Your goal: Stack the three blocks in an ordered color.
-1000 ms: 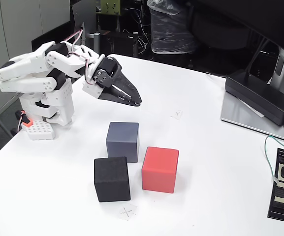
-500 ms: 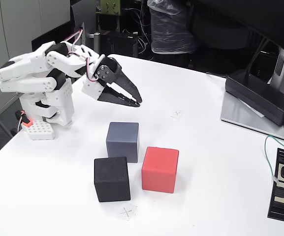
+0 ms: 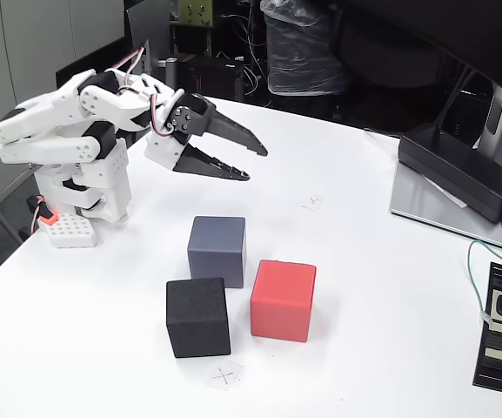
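While the white arm sits folded at upper left of the frame, its tool point(image 3: 257, 164) hangs in the air w/ jaws parted a moderate way, holding nothing, tips aimed right and slightly down. Below it, centre frame, 3 cubes rest on the white worktop point(image 3: 364, 287): grey block point(image 3: 217, 251) furthest back, black block point(image 3: 197, 316) in front-left of it, red block point(image 3: 283, 299) to the right. All 3 sit close together, unstacked; can't tell if they touch. Black power adapter point(image 3: 459, 171) lies at right edge, well apart.
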